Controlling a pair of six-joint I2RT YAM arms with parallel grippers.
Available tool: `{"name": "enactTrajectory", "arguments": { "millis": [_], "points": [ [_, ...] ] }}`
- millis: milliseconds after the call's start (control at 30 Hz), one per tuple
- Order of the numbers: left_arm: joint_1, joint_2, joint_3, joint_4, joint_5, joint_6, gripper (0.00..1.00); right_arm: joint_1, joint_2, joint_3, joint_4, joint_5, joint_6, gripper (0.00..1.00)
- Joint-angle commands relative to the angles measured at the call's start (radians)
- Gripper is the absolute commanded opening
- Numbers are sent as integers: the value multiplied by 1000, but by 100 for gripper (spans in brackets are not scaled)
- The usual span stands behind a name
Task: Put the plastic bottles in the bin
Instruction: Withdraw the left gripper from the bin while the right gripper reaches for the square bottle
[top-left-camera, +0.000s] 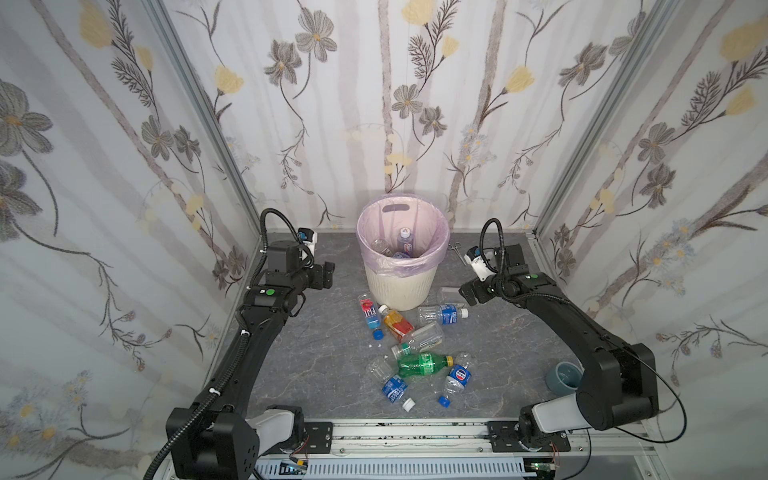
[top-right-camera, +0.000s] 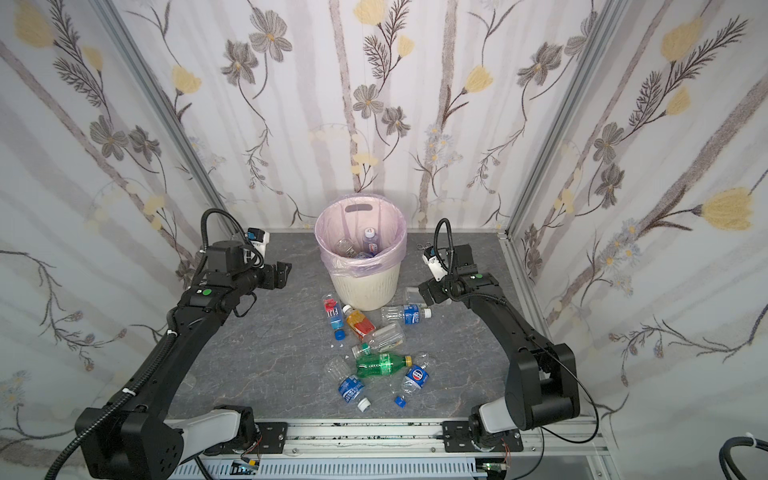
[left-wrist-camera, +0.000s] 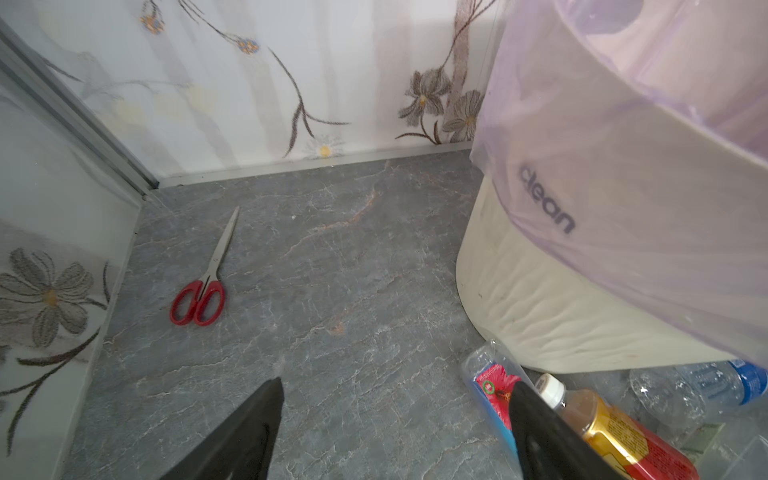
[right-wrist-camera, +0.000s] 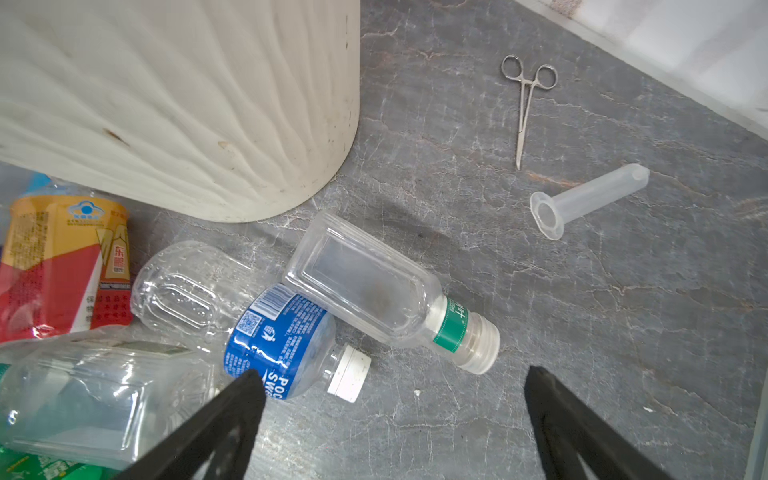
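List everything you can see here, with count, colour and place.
Bin: one, cream with pink liner, table's back middle.
Bottles in bin: at least three, mostly clear.
Bottles on table: about eight, mostly clear, one green, one orange, before bin.
Scissors: one, red handles, near wall corner.
Forceps: one, steel, right of bin.
Tube: one, clear, beside forceps.
Cup: one, grey-blue, front right of table.
Left gripper: one, black, open, left of bin.
Right gripper: one, black, open, right of bin.
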Motion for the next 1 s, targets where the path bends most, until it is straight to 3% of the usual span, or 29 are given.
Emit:
{"name": "enactTrajectory", "arguments": {
  "millis": [0,533,967],
  "points": [
    [5,4,-29,13,25,29,88,1,50,35,-43,-42,-100,99],
    [8,-90,-181,85,56,27,92,4,275,154,-10,-19,-173,100],
    [8,-129,-181,89,41,31,92,9,348,178,-2,-32,-185,99]
  ]
}}
